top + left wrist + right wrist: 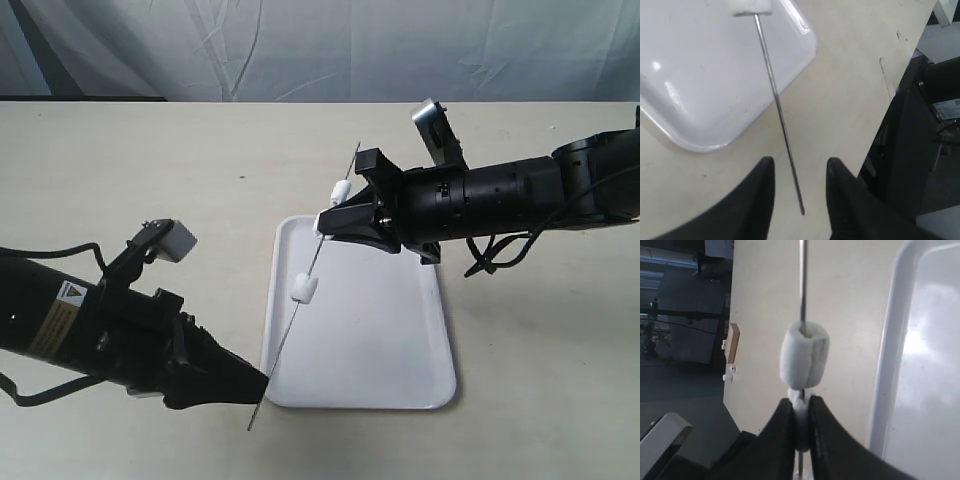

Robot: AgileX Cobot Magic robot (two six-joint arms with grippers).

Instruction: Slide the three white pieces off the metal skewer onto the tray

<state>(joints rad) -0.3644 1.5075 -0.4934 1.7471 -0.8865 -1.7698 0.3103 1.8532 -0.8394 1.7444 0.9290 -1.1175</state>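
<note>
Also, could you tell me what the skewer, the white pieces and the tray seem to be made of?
The skewer looks like bare grey metal: thin, straight, slightly shiny. The white pieces look soft and matte, perhaps marshmallow or foam, with a creased side. The tray is probably glossy plastic, since it mirrors highlights.

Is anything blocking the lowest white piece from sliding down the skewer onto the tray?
Nothing visible. Below the lowest white piece the skewer runs bare to the left end effector, whose fingers stand open either side of its tip. The tray lies underneath.
</note>
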